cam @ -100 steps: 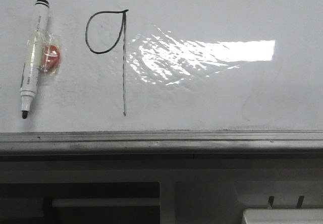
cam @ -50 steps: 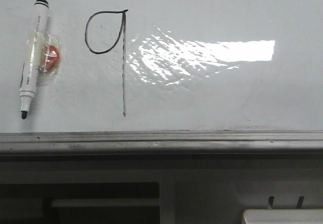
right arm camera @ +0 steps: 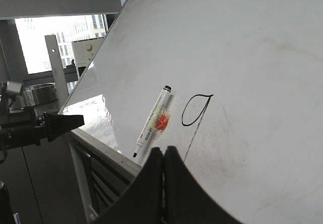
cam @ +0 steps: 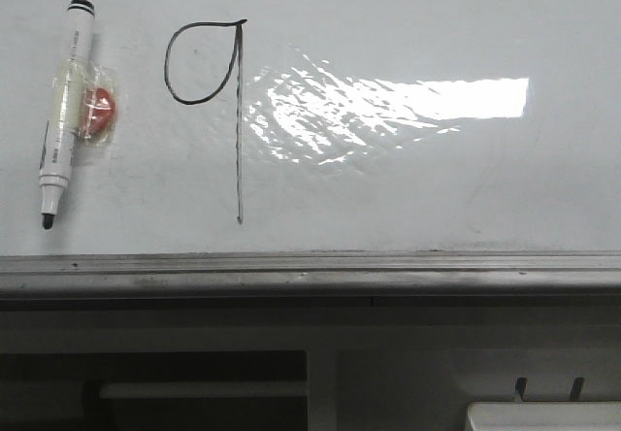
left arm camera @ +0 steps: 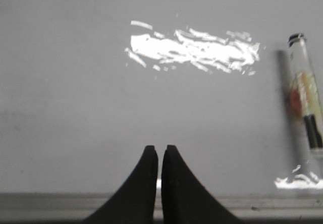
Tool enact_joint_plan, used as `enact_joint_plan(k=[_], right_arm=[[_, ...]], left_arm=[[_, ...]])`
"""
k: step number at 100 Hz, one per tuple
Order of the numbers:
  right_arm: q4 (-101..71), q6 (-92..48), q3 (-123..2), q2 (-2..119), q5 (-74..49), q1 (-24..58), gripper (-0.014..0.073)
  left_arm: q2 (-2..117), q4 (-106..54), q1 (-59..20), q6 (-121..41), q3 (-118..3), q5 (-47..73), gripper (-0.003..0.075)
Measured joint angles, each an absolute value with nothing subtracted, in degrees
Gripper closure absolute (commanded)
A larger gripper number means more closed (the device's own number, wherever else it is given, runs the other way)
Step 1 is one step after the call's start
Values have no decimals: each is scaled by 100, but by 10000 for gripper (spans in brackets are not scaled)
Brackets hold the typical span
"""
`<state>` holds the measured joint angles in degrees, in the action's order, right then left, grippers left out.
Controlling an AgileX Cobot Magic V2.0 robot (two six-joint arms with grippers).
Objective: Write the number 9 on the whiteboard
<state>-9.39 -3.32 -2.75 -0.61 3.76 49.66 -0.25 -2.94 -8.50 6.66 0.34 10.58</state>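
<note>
White marker pen [cam: 64,111], uncapped, sticks on the whiteboard [cam: 408,188] at the far left; just right of it stands the number 9 [cam: 218,91], then glare. Left gripper [left arm camera: 159,156] and right gripper [right arm camera: 163,156] are both closed, holding nothing.

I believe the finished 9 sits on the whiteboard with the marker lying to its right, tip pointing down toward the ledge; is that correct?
Not quite: in the front view the marker lies to the left of the number 9, not its right. Its tip does point down toward the ledge of the whiteboard.
</note>
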Motion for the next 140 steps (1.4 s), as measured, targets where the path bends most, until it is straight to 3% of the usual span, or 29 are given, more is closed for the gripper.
enact_joint_plan(k=[25,65,140], right_arm=[[-939,-332,-275,-61,376,4966,663],[-939,-323,-275,-61,385,4966,663],[-939,-323,-275,-61,385,4966,663]], left_arm=[[-25,42,-522,651,34,1904,741],[-25,182,-393,-279,34,1954,740],[-25,182,-393,-388,24,1954,740]])
